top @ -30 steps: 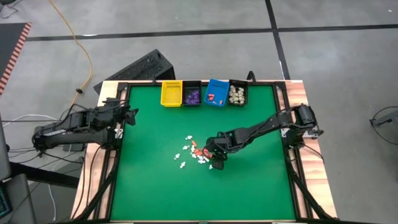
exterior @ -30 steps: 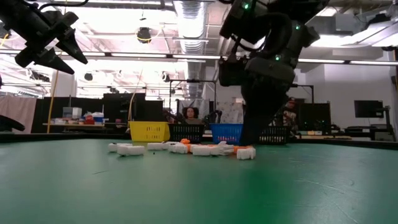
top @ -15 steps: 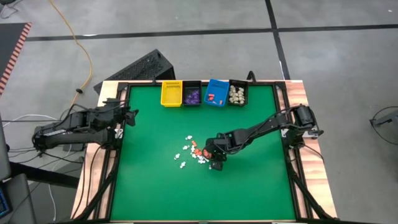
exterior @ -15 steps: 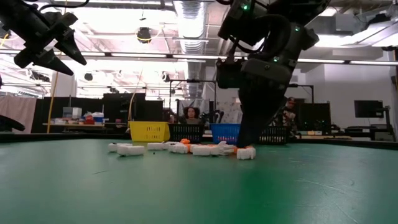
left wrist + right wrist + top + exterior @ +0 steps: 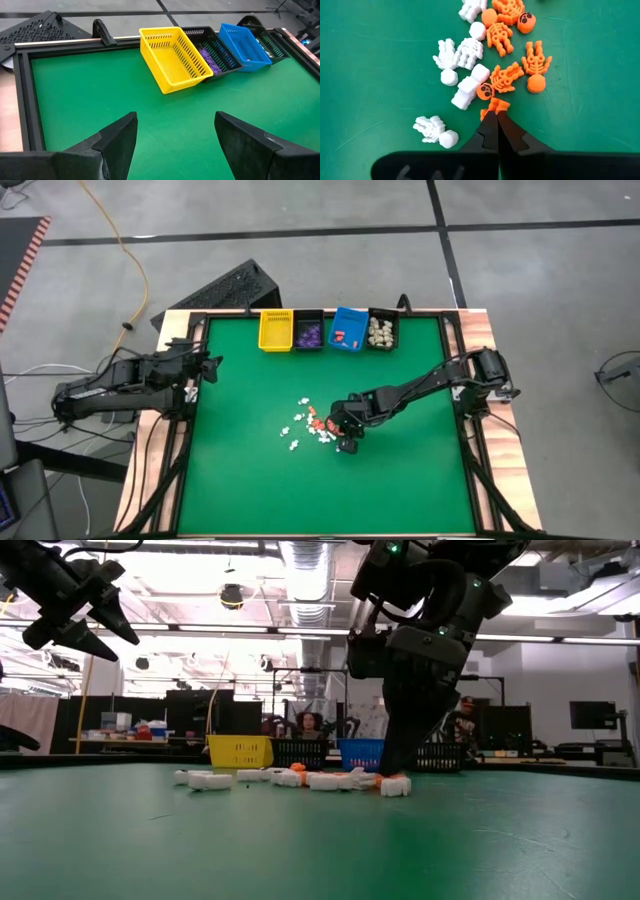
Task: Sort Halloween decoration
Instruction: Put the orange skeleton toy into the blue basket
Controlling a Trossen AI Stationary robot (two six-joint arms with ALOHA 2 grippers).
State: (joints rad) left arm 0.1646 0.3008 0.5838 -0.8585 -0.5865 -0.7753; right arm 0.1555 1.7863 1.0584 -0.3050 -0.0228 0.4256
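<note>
Right gripper [image 5: 494,116] snapped shut from wide onto orange skeleton [image 5: 495,105] at pile's [image 5: 308,427] 3 o'clock edge; left gripper [image 5: 175,135] idle, wide, at table's [image 5: 250,490] 9 o'clock; reopening at pile judged next.

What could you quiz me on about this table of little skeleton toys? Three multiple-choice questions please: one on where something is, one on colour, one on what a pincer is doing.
1. Where is the pile of loose figurines?
A. mid-table
B. inside the yellow bin
C. on the floor

2. What colour is the bin between the two black ones?
A. red
B. blue
C. white

3. The right pincer is:
A. wide open, high up
B. out of sight
C. shut on an orange skeleton piece

Answers: 1 A, the high view shows them on the green mat; 2 B, it sits in the back row; 3 C, its tips pinch orange.
</note>
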